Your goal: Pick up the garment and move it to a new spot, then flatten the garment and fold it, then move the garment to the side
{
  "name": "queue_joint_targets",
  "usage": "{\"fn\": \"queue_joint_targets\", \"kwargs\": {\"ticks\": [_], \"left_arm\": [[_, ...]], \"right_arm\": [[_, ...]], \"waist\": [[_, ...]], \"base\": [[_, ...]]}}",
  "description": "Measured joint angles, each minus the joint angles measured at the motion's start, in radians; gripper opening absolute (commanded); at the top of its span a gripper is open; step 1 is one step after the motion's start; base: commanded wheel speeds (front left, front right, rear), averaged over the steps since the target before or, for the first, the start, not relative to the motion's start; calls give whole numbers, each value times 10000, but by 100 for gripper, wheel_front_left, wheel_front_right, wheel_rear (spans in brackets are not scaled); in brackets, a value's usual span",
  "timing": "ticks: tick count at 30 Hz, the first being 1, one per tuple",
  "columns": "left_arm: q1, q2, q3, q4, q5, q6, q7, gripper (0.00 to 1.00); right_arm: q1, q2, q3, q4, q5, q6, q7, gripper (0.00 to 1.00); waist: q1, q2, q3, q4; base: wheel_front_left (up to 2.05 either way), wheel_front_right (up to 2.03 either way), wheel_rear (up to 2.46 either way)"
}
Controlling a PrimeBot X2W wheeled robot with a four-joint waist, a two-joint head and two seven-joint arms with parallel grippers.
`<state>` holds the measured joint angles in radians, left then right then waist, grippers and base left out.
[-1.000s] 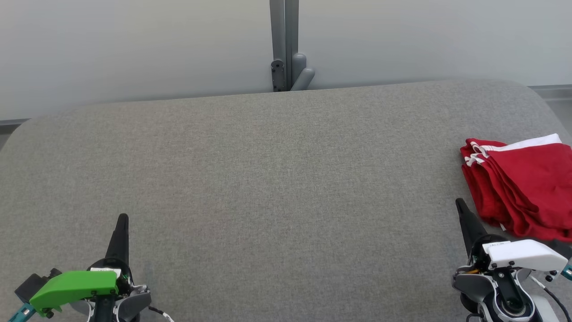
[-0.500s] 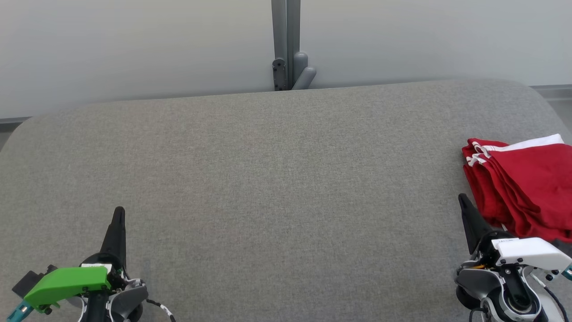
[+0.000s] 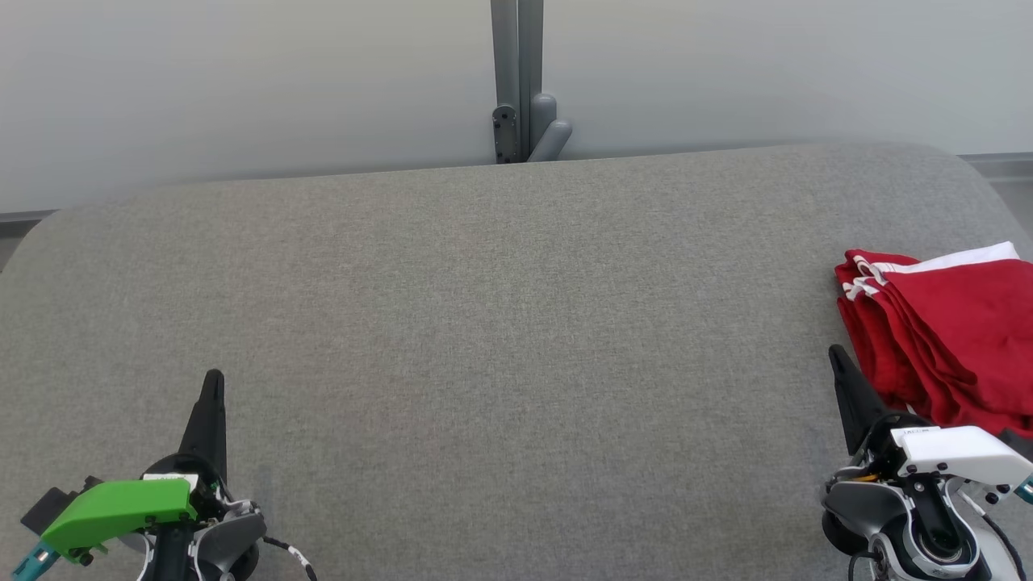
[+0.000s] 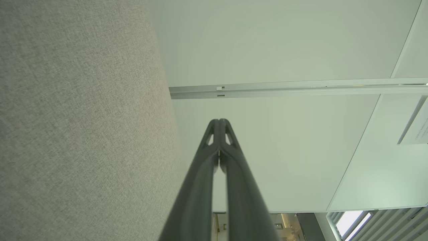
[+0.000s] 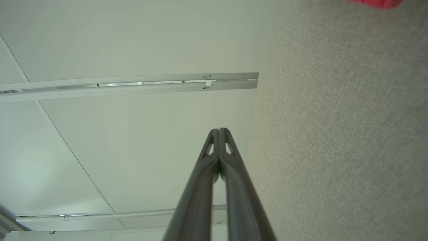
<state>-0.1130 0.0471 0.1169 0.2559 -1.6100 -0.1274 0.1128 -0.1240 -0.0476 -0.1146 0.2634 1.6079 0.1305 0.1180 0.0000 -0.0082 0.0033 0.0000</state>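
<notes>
The garment (image 3: 944, 339) lies folded at the frame's right edge on the tabletop (image 3: 516, 323), just beside the right tool (image 3: 835, 353). That tool and the left tool (image 3: 214, 378) have their fingers together, holding nothing. Expect soft, light, limp cloth, so pinch all the layers at its stacked left edge.

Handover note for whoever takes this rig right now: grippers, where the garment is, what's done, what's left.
Left gripper: shut, empty, at the near left of the gray table.
Right gripper: shut, empty, beside the red garment; contact unclear.
Garment: lies folded at the table's right edge.
Done, apparently: folding and moving aside.
Left: nothing obvious; check the fold.
</notes>
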Motion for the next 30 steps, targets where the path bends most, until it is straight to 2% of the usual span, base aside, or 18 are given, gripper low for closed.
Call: {"fn": "queue_joint_targets", "kwargs": {"ticks": [30], "left_arm": [[-1,0,0,0,0,0,0,0]], "right_arm": [[0,0,0,0,2,0,0,0]], "waist": [[0,0,0,0]], "base": [[0,0,0]]}}
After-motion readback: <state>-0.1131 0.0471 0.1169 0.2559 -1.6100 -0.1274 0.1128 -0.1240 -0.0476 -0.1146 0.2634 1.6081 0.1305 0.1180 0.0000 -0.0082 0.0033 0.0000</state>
